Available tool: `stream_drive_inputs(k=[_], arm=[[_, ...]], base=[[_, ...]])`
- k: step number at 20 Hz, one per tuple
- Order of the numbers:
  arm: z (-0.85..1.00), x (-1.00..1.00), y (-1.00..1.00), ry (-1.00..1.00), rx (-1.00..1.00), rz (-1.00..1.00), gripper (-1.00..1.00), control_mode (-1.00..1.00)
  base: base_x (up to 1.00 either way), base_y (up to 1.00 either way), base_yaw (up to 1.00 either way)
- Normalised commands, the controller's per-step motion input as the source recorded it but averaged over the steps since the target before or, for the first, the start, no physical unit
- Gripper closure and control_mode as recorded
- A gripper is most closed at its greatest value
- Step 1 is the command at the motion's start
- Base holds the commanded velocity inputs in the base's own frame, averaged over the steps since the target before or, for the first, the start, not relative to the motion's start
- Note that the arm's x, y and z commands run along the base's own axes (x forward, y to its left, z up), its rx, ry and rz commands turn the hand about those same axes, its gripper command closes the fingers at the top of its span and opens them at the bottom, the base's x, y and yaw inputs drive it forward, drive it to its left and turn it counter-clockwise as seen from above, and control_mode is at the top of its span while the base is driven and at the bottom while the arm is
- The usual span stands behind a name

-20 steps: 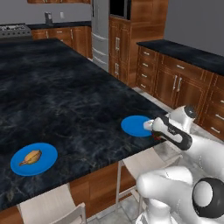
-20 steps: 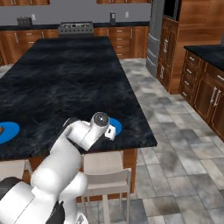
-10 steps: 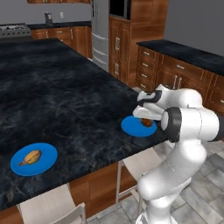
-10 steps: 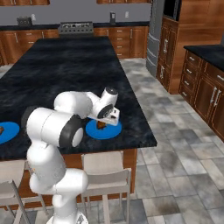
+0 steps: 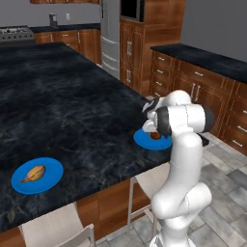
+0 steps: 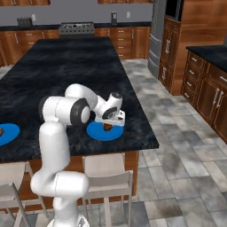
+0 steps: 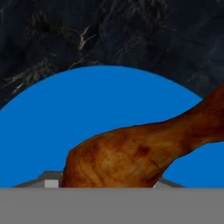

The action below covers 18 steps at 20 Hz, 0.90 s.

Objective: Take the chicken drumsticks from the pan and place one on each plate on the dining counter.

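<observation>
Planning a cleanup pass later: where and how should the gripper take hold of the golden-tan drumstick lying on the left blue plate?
The golden-tan drumstick lies flat on its blue plate. Probably best to come straight down from above and close across its thicker, meaty end, jaws crosswise to its length; the narrow bone end gives less to hold.

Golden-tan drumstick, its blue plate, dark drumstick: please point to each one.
golden-tan drumstick point(image 5: 34, 173), left base view, its middle
blue plate point(image 5: 50, 170), left base view, bare right part
dark drumstick point(image 7: 131, 153), hand view, meaty part
</observation>
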Motion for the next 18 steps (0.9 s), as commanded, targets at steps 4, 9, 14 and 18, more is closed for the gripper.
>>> stream_drive_inputs(k=[4, 9, 14, 18], arm=[[0.17, -0.76, 0.60, -0.30, -0.18, -0.02, -1.00, -1.00], [0.55, -0.55, 0.33, -0.14, -0.16, -0.01, -1.00, -1.00], [0.81, -0.83, -0.19, -0.01, -0.01, -0.05, -1.00, -1.00], [0.99, -1.00, -0.39, -0.14, 0.00, -0.09, -1.00, -1.00]], base=[[0.00, 0.00, 0.00], [0.00, 0.00, 0.00], [0.00, 0.00, 0.00], [0.00, 0.00, 0.00]])
